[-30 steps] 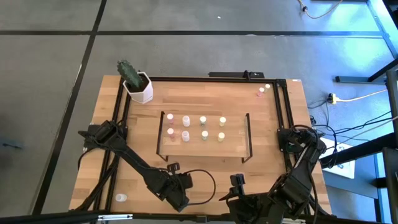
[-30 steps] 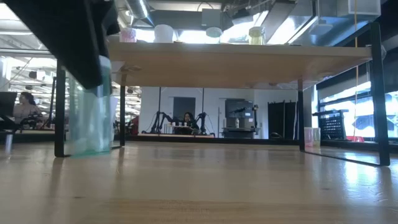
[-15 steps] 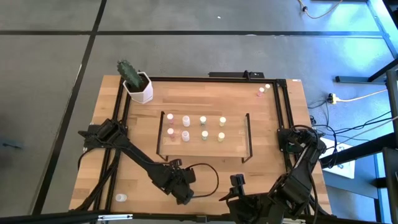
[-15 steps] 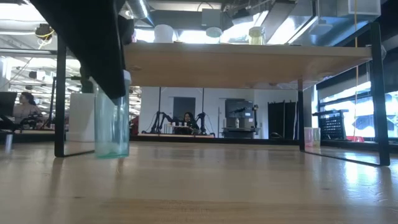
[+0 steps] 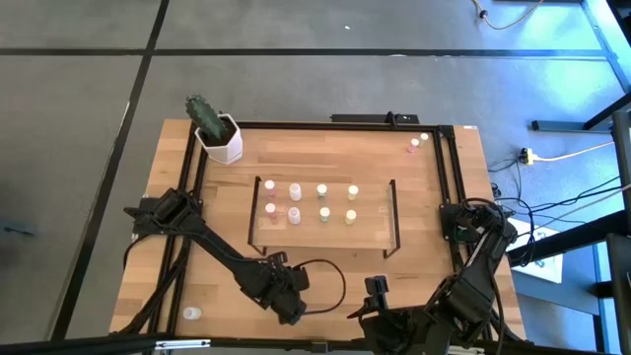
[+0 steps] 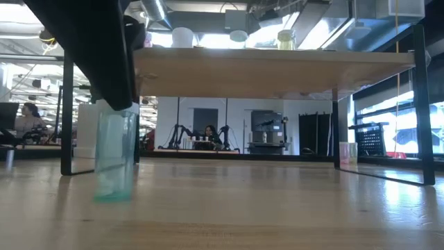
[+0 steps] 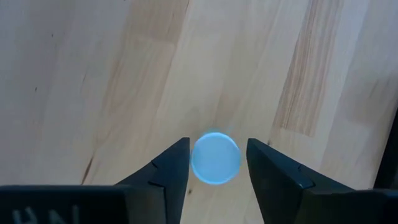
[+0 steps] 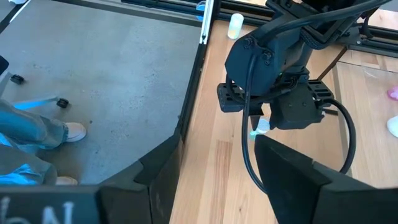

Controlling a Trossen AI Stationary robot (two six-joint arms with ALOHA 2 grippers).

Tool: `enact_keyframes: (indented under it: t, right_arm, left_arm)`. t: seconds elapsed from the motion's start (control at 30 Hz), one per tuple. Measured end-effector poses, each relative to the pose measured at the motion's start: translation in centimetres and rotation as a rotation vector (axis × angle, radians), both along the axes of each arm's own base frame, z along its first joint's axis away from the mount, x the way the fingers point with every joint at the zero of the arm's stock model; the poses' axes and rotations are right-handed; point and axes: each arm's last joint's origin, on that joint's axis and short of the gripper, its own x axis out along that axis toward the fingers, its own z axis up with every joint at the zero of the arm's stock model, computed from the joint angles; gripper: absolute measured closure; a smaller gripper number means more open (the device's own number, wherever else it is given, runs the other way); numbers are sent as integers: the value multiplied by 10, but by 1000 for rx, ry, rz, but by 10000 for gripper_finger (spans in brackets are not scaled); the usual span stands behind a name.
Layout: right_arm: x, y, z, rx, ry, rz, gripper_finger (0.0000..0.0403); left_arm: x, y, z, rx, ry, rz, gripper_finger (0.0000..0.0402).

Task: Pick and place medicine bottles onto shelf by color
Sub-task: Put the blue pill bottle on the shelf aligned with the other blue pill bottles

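A tiny pale green bottle (image 6: 114,160) with a pale cap (image 7: 215,158) stands upright on its base on the table, near the front edge. My left gripper (image 5: 287,304) hangs over it, pointing steeply down and open. Its fingers flank the cap with a thin gap on each side. One dark finger (image 6: 104,62) hides the bottle's top in the low view. The shelf (image 5: 325,235) carries several bottles in columns: pink (image 5: 269,184), white (image 5: 294,189), pale green (image 5: 321,190) and yellow (image 5: 353,191). My right gripper (image 5: 373,294) waits high over the front edge, open and with nothing in it.
A white pot with a cactus (image 5: 217,133) stands at the far left corner. One loose bottle (image 5: 191,314) lies at the near left. Two more (image 5: 414,146) sit at the far right. Black frame rails (image 5: 446,187) run along the table's edges. Bare wood lies in front of the shelf.
The pale green bottle hung under my left gripper clear of the table and was carried a little toward the shelf. It has since come down from between the fingers and stands on the table, while the gripper has stayed at its height.
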Motion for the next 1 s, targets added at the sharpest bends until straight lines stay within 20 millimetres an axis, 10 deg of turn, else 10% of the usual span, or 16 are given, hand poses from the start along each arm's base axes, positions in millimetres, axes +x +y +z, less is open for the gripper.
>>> enact_keyframes:
  t: [0.6, 1.0]
  right_arm:
    - [0, 0, 1, 1, -1, 0, 196]
    - [0, 0, 1, 3, -2, -1, 196]
  left_arm:
    - [-1, -1, 4, -52, 15, -9, 199]
    - [-12, 6, 44, -86, -83, -4, 200]
